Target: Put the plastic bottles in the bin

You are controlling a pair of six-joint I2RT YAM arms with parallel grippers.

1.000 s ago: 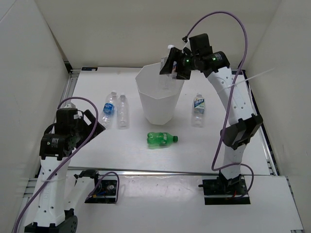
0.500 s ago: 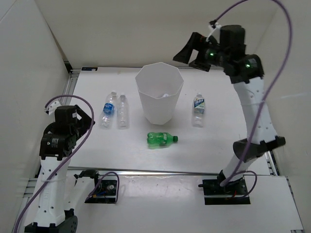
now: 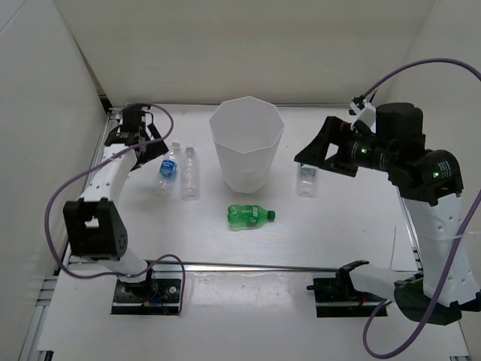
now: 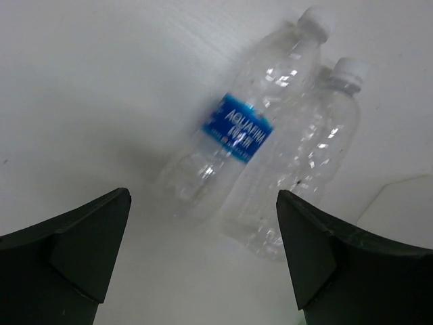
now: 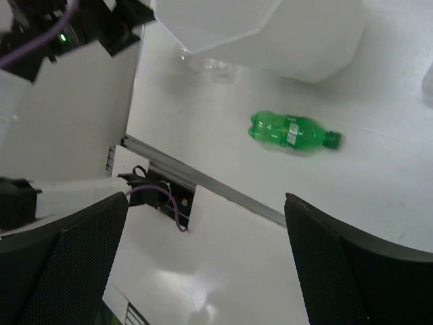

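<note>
Clear labelled bottle (image 4: 240,128) | just ahead of left gripper (image 4: 203,203) | jaws spread

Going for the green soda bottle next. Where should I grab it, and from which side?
Grip the green soda bottle at its labelled mid-body, coming straight down. It lies on its side, cap pointing right, so span the right tool across its width, front to back.

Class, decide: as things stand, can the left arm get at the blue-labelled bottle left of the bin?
Probably yes. The open left gripper hovers right above the blue-labelled bottle, nothing between; the clear bottle lying close alongside may crowd one finger.
</note>
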